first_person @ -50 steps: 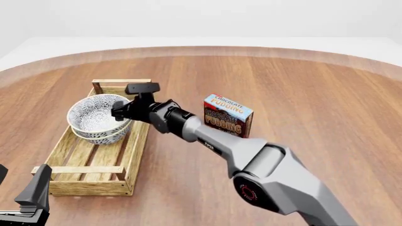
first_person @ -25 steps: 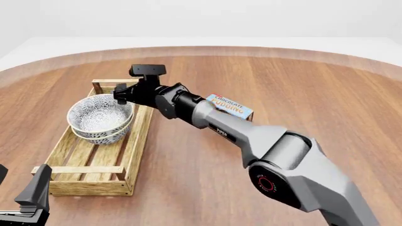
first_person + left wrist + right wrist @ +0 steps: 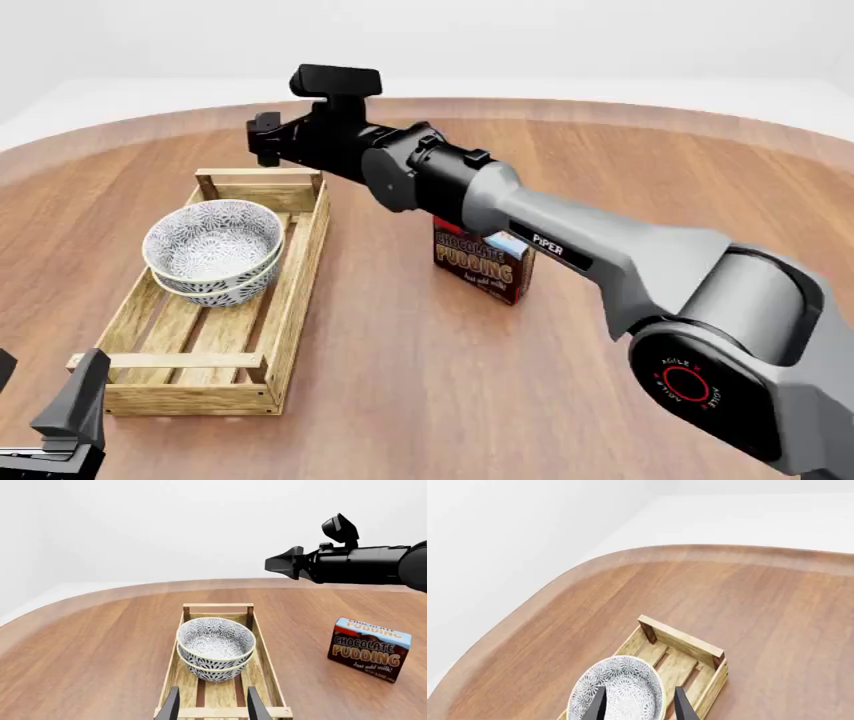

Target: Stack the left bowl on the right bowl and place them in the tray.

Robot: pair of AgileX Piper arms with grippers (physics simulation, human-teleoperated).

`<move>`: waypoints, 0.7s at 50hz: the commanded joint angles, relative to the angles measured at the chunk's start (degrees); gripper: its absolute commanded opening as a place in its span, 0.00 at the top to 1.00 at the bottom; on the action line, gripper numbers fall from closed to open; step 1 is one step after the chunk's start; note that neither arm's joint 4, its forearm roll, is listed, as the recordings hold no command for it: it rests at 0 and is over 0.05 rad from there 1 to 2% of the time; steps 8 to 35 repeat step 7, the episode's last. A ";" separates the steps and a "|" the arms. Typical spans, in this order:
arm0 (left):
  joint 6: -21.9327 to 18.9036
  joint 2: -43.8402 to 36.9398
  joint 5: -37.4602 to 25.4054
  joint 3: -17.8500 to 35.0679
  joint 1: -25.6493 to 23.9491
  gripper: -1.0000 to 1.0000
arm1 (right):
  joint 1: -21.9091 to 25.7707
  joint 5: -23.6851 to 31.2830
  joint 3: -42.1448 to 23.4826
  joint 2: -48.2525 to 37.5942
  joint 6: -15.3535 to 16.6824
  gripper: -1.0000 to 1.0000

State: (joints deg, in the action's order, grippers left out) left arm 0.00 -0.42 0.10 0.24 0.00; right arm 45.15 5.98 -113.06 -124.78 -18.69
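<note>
Two bowls (image 3: 214, 250) sit nested in the tray (image 3: 287, 300); the placing step looks finished.

From left to right: the left claw (image 3: 74, 410) idles low at the worktop's (image 3: 400, 400) near edge, fingers parted and empty. The tray holds the stack toward its far end. The right claw (image 3: 263, 138) hangs above the tray's far handle, released (nothing between its fingers), with the chocolate pudding box (image 3: 483, 262) beyond. Likely next: draw that arm clear.

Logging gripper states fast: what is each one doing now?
Left gripper: open, holding nothing.
Right gripper: open, holding nothing, above the stacked bowls in the tray.
</note>
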 commanded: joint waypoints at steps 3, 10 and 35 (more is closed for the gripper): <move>0.00 0.00 0.00 0.00 0.00 0.00 | 0.30 -4.28 10.13 9.35 1.40 0.00; 0.00 0.00 0.00 0.00 0.00 0.00 | 0.30 -5.84 13.24 11.78 1.40 0.00; 0.00 0.00 0.00 0.00 0.00 0.00 | 0.30 -5.84 13.24 11.78 1.40 0.00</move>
